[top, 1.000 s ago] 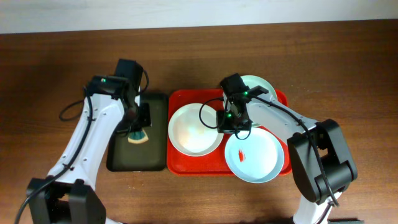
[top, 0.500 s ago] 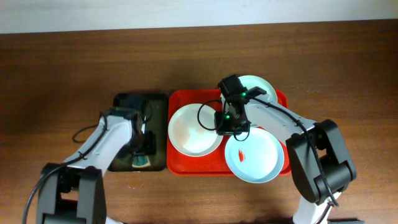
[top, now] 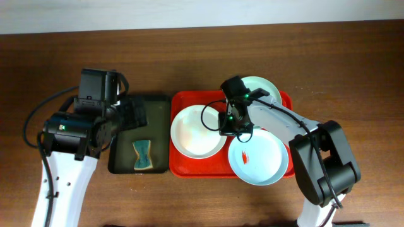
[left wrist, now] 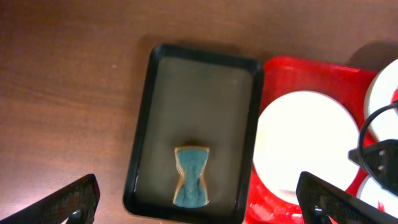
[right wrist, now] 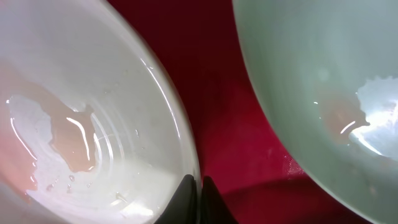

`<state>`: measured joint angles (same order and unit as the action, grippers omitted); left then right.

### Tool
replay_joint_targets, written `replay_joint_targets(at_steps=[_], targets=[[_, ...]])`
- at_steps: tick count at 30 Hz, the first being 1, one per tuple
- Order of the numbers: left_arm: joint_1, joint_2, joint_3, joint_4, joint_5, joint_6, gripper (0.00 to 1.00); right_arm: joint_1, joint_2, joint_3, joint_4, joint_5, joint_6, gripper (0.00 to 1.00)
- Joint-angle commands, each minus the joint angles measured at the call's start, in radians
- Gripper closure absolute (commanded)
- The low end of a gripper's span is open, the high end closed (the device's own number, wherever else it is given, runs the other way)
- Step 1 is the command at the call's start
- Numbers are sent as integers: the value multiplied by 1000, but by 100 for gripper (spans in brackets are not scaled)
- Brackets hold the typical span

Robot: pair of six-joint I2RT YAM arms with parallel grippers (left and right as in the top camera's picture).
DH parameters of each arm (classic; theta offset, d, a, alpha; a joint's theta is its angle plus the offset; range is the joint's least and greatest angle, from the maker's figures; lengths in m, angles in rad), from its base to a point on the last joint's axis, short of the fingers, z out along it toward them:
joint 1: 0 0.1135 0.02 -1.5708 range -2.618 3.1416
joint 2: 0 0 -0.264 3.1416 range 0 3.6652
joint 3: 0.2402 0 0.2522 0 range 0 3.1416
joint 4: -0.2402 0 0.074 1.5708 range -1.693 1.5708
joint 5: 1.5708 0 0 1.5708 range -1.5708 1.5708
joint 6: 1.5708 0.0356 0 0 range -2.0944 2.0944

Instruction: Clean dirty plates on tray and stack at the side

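Note:
The white plate (top: 197, 131) lies at the left of the red tray (top: 183, 101), wet, with a faint pink film. My right gripper (top: 230, 126) is shut on its right rim; in the right wrist view the black fingertips (right wrist: 200, 193) pinch that rim of the white plate (right wrist: 81, 124). A mint plate (top: 259, 159) with a red smear (top: 245, 157) sits at the front right. Another mint plate (top: 264, 88) lies behind it. My left gripper (top: 129, 116) hangs open and empty, high above the dark tray (top: 123, 161), apart from the blue sponge (top: 143, 155).
In the left wrist view the sponge (left wrist: 191, 176) lies flat in the near half of the dark tray (left wrist: 199, 81), beside the red tray (left wrist: 280, 78). Bare wooden table surrounds both trays. The right arm reaches across the red tray's back right.
My left gripper has opened, left the sponge lying in the dark tray and lifted away from it. The right gripper stays at the white plate's rim.

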<state>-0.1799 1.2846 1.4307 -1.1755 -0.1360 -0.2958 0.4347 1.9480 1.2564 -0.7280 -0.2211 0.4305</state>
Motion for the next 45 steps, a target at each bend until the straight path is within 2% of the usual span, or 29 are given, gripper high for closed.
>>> replay_joint_targets(at_steps=[1, 7, 10, 16, 21, 26, 31, 37, 39, 45], targets=[[6, -2, 6, -28, -29, -10, 1, 0, -1, 18, -40, -29, 27, 96], [26, -4, 13, -45, -63, -34, 1, -25, -19, 111, -165, -32, 19, 96], [113, -6, 31, -40, -64, -82, 1, -31, -19, 163, -224, -34, 13, 96], [315, -6, 31, -87, -89, -82, 1, -32, -23, 307, -356, -33, -12, 96], [319, -6, 31, -95, -89, -82, 1, -29, -23, 431, -440, -33, -13, 96], [319, -6, 31, -94, -89, -82, 1, 16, -23, 440, -314, -18, 60, 96], [319, -6, 31, -95, -89, -82, 1, 163, -16, 440, -116, 160, 110, 96], [319, -6, 31, -95, -89, -82, 1, 296, -6, 439, 6, 401, 109, 96], [319, -6, 31, -94, -89, -82, 1, 323, -6, 439, 38, 441, 85, 96], [319, -6, 31, -95, -89, -82, 1, 374, -8, 440, 116, 576, -125, 96]])
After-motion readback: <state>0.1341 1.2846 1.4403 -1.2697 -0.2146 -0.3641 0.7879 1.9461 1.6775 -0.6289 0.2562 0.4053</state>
